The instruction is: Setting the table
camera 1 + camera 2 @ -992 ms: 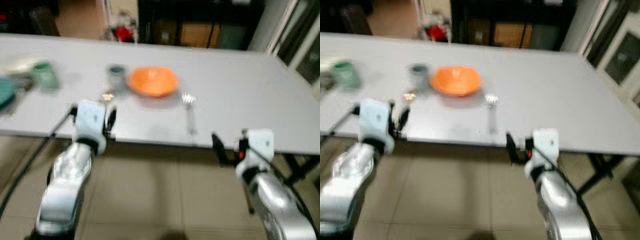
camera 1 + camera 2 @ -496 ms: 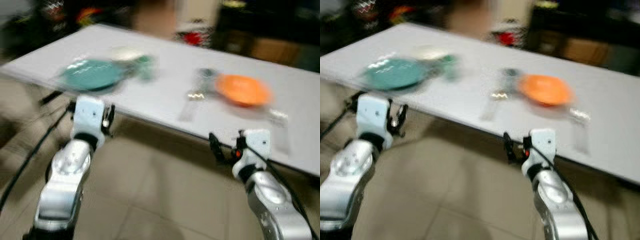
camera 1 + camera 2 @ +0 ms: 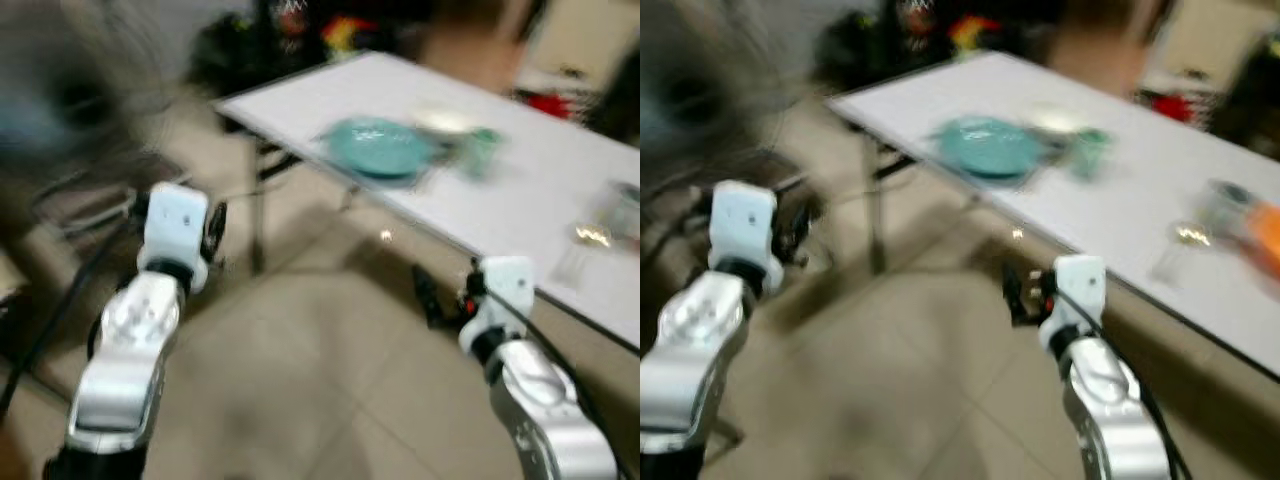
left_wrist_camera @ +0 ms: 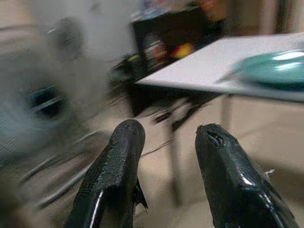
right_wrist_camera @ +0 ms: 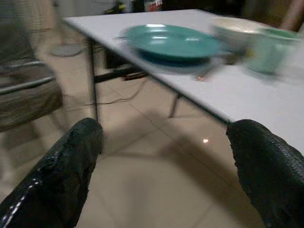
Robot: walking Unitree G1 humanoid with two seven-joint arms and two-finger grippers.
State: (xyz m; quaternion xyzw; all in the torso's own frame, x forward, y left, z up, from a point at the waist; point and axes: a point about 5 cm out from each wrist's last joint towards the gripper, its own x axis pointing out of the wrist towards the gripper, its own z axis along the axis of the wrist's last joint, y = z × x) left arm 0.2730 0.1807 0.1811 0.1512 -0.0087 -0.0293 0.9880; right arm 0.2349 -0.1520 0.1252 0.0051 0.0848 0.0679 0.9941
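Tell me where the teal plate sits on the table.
The teal plate lies near the white table's left corner, close to the near edge, with a pale bowl and green cup just beyond it.

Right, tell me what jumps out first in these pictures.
The teal plate near the corner of the white table draws the eye, with a pale bowl and a green cup just beyond it. In front, both silver arms are held out over the tiled floor, the left gripper and right gripper empty with fingers apart.
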